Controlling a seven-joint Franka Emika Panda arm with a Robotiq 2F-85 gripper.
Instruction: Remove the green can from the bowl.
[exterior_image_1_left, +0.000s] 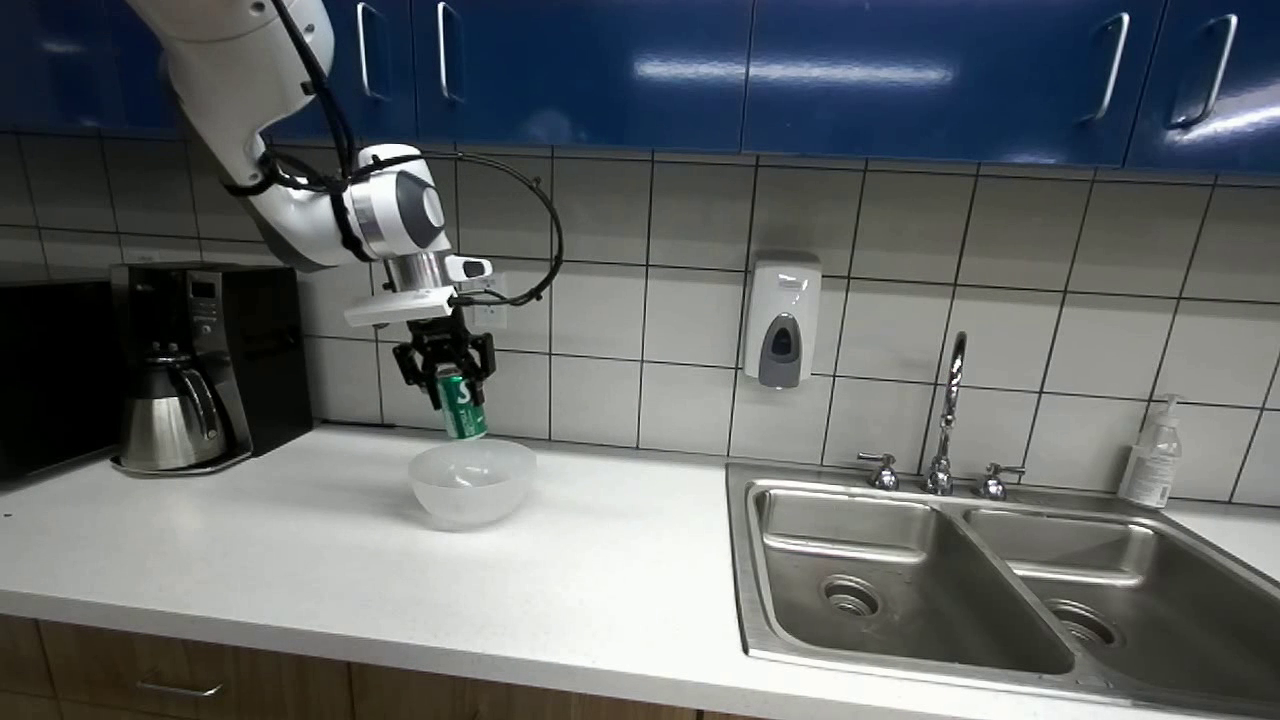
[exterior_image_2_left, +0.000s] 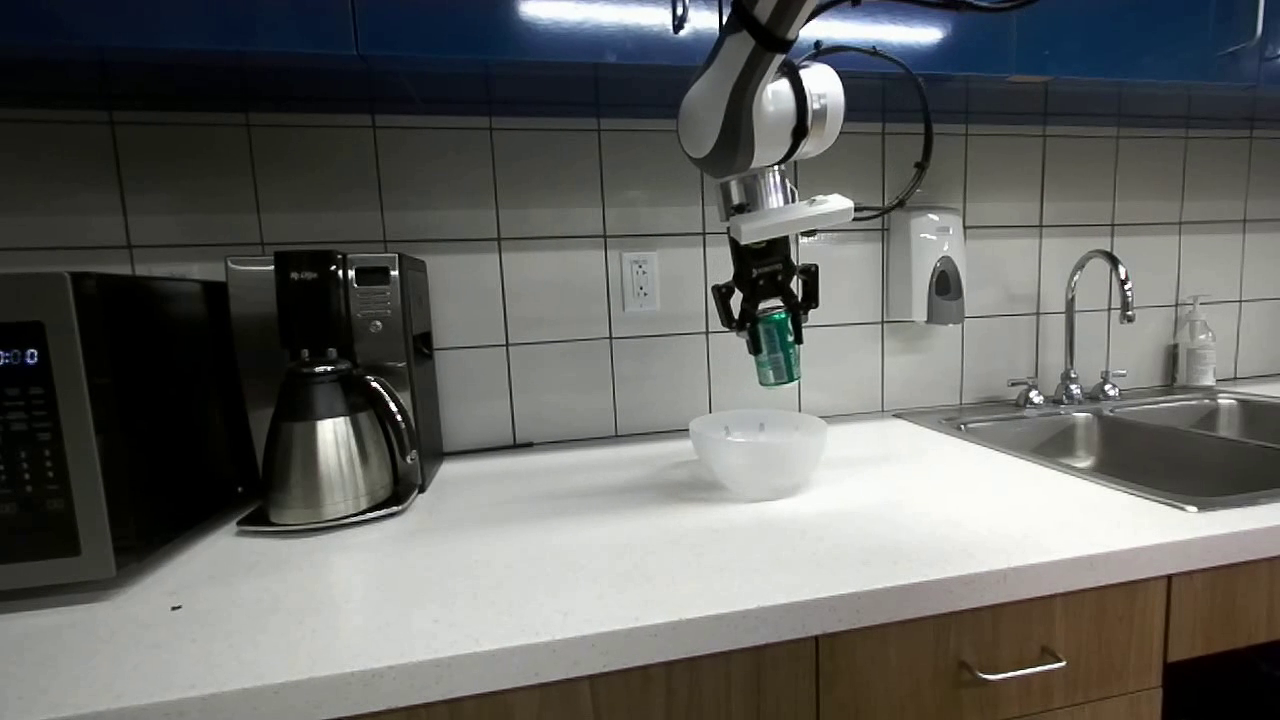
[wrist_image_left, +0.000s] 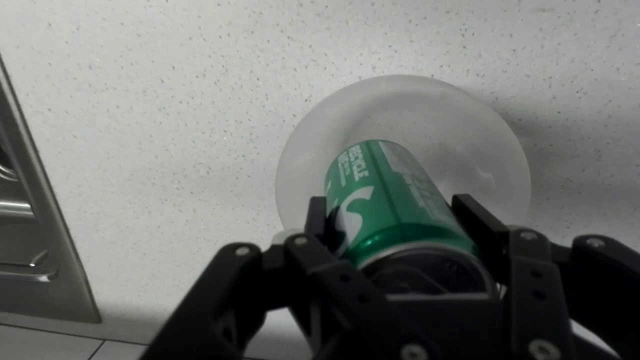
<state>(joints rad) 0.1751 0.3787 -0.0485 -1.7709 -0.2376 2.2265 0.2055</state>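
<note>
The green can is held between the fingers of my gripper, slightly tilted, and shows in both exterior views (exterior_image_1_left: 461, 412) (exterior_image_2_left: 778, 362). The bowl, translucent whitish and round, stands on the counter below it in both exterior views (exterior_image_1_left: 475, 492) (exterior_image_2_left: 760, 462). In an exterior view a gap shows between the can's bottom and the bowl's rim. My gripper (exterior_image_1_left: 458, 402) (exterior_image_2_left: 775, 345) is shut on the can's sides near its top. In the wrist view the can (wrist_image_left: 385, 185) lies between the fingertips (wrist_image_left: 389, 202) and covers part of the bowl (wrist_image_left: 405, 90).
A steel double sink (exterior_image_1_left: 740, 560) with a faucet (exterior_image_1_left: 945, 420) is set into the white counter (exterior_image_1_left: 600, 600). A coffee maker (exterior_image_2_left: 340, 400) and microwave (exterior_image_2_left: 110, 430) stand at the opposite end. A soap dispenser (exterior_image_1_left: 783, 320) hangs on the tiled wall behind. Blue cabinets (exterior_image_1_left: 600, 70) are overhead.
</note>
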